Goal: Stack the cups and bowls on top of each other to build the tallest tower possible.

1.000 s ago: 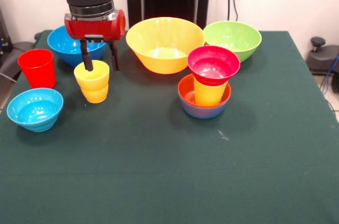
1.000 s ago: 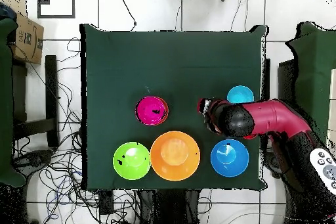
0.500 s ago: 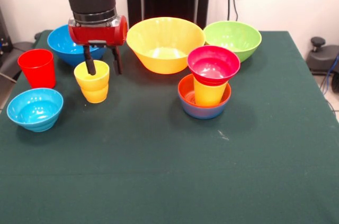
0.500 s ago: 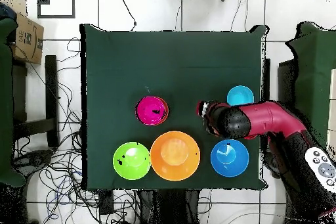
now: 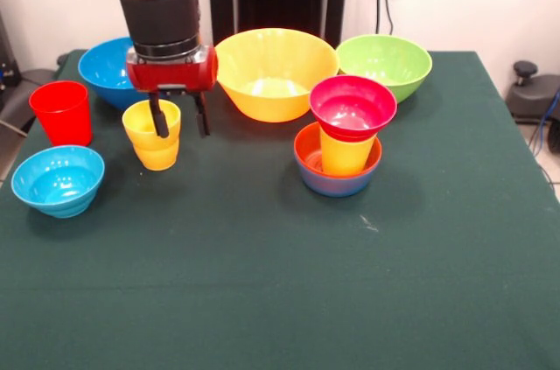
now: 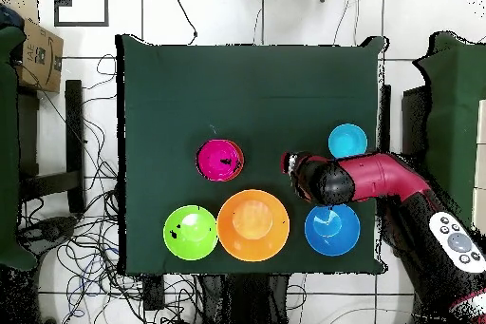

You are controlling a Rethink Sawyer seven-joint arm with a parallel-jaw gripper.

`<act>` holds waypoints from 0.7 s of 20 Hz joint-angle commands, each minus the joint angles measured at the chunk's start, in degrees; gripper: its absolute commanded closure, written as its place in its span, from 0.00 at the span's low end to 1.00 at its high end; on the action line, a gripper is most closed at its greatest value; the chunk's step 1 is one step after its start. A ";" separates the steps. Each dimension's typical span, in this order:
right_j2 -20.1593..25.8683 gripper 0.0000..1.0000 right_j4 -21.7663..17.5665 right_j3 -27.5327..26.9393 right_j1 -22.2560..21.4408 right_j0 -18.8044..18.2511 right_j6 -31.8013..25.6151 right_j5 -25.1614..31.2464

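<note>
A ridged yellow cup stands left of centre on the cloth. My gripper (image 5: 181, 130) hangs open at its right side. One finger (image 5: 160, 121) shows against the cup's right part, the other is outside it, and nothing is gripped. From overhead the arm hides this cup and the gripper (image 6: 294, 165) shows only as a red head. The tower (image 5: 343, 147) is a crimson bowl (image 6: 220, 160) on a yellow cup, set in an orange-red bowl inside a blue bowl. A red cup (image 5: 61, 112) stands at the left.
A light-blue bowl (image 5: 58, 179) (image 6: 347, 139) sits front left. Along the far side stand a blue bowl (image 5: 103, 73) (image 6: 332, 228), a large yellow-orange bowl (image 5: 273, 73) (image 6: 253, 225) and a lime green bowl (image 5: 385, 64) (image 6: 191, 233). Cables lie on the floor around the table.
In the front view the gripper has slid right and a little lower, still at the yellow cup's right side. No cup or bowl has moved.
</note>
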 commanded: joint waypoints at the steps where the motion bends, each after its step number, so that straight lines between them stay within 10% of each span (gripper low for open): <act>1: -2.55 0.00 -3.98 -0.36 2.07 1.07 -8.43 -1.39; 14: -0.01 0.00 -0.04 -0.75 -0.10 -0.12 -10.05 1.71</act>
